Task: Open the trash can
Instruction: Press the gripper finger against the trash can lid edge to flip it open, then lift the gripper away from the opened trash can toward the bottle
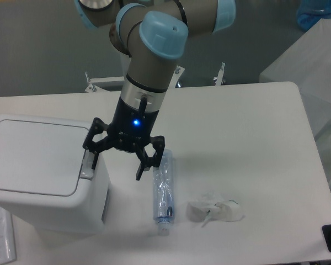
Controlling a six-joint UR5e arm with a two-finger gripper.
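Spanning white table (254,138) – trash can (38,165), bottle (163,187); grey floor behind.

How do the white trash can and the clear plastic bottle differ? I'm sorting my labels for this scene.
The large white boxy plastic trash can is opaque; the clear plastic bottle is see-through. The trash can stands upright with its lid shut; the bottle lies on its side. The trash can is far bulkier. Both rest on the white table.

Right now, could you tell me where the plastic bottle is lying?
The bottle lies flat on the table, just right of the trash can in the camera view, under the open hand.
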